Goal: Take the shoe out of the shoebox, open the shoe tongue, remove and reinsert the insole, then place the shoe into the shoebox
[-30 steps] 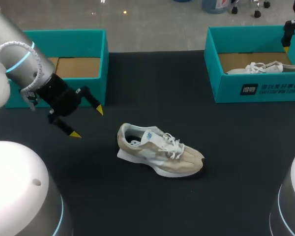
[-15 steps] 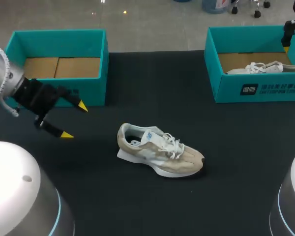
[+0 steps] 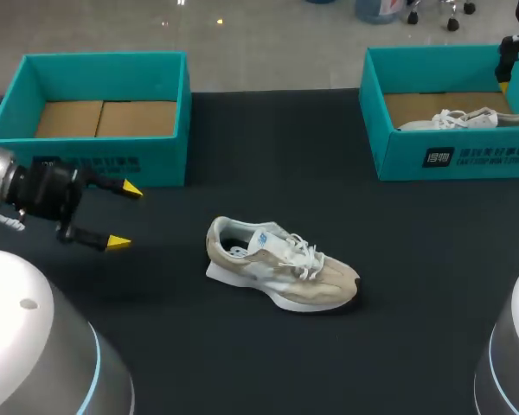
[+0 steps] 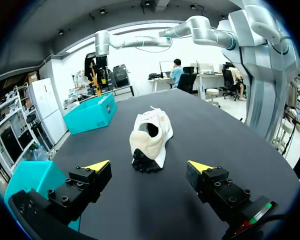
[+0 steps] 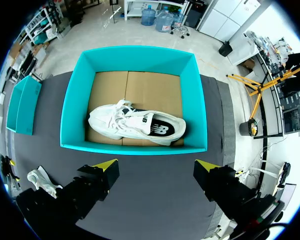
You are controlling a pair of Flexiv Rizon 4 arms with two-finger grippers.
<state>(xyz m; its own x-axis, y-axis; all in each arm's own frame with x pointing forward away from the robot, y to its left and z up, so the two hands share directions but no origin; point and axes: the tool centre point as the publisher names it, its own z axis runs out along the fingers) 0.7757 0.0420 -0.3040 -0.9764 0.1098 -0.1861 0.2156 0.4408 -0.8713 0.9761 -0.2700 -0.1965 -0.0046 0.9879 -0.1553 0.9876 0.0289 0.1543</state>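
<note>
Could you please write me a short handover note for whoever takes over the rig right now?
Left tool: open, empty, in front of the left shoebox, beige shoe ahead of it.
Right tool: open, empty, above the right shoebox, which holds a white shoe.
The beige shoe stands upright on the table between the boxes, touched by neither tool. The left shoebox holds no shoe.
Done: shoe out of box. Tongue and insole steps: cannot tell.
Left: at least boxing the beige shoe.

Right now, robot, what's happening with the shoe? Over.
Left gripper open, facing the beige shoe, apart, nothing between. Right gripper open above the shoebox holding a white shoe. Beige one sits upright on the table.
</note>
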